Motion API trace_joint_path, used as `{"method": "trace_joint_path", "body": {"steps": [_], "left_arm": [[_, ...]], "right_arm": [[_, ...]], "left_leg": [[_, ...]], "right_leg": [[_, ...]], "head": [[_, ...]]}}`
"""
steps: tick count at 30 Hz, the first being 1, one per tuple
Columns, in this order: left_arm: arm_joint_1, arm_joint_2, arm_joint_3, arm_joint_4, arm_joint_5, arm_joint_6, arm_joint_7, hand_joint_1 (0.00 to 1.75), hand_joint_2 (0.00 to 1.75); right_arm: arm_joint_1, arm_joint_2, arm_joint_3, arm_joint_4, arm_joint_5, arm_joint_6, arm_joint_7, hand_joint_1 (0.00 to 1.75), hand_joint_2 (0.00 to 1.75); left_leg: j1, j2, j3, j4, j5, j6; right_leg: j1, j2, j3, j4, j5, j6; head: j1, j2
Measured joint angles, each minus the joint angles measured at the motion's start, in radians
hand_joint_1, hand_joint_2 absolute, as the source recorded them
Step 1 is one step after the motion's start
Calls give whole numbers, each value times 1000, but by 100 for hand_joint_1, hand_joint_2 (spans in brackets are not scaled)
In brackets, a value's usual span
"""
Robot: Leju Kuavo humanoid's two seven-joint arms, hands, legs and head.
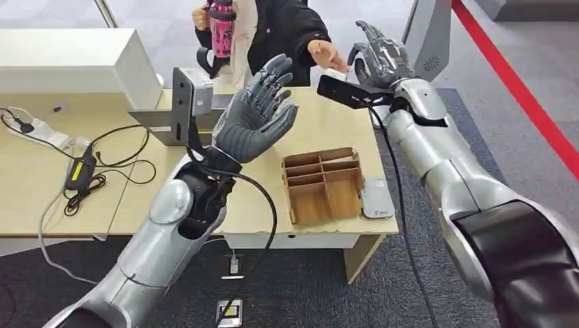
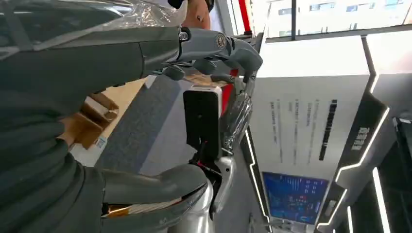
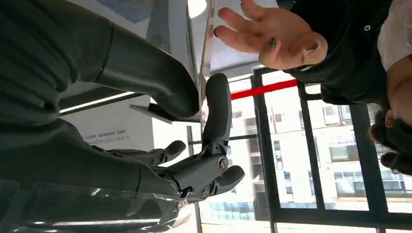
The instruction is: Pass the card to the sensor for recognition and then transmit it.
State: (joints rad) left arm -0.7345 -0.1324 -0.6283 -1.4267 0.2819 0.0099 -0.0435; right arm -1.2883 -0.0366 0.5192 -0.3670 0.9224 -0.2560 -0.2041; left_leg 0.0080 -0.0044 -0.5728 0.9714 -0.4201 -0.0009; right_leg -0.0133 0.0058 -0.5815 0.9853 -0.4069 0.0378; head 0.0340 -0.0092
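Head view, going left to right: left robot hand (image 1: 256, 113) is up over the bench (image 1: 41, 178), fingers spread, grasping nothing. Right robot hand (image 1: 379, 60) reaches far toward a person's open palm (image 1: 326, 55), pinching the thin clear card (image 3: 206, 58) edge-on between thumb and finger.

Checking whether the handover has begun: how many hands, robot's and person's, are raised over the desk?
3. The robot's left hand is raised open over the desk; its right hand reaches toward the person; the person's open hand meets it. Their other hand holds a pink bottle farther back.
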Motion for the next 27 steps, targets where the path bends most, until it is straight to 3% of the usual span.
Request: {"method": "trace_joint_path", "body": {"steps": [14,25,27], "left_arm": [[-19,-23,-5,10,21,-8,14,0,175],[-28,-29,-5,19,32,-11,23,0,175],[-29,-30,-5,21,34,-12,23,0,175]], "right_arm": [[-31,3,0,41,-1,44,139,175,175],[-30,-16,0,65,-2,47,169,175,175],[-29,-20,0,70,-1,47,170,17,175]], "left_leg": [[0,0,0,0,0,0],[0,0,0,0,0,0],[0,0,0,0,0,0]], "right_leg": [[0,0,0,0,0,0],[0,0,0,0,0,0],[0,0,0,0,0,0]], "head": [[0,0],[0,0],[0,0]]}}
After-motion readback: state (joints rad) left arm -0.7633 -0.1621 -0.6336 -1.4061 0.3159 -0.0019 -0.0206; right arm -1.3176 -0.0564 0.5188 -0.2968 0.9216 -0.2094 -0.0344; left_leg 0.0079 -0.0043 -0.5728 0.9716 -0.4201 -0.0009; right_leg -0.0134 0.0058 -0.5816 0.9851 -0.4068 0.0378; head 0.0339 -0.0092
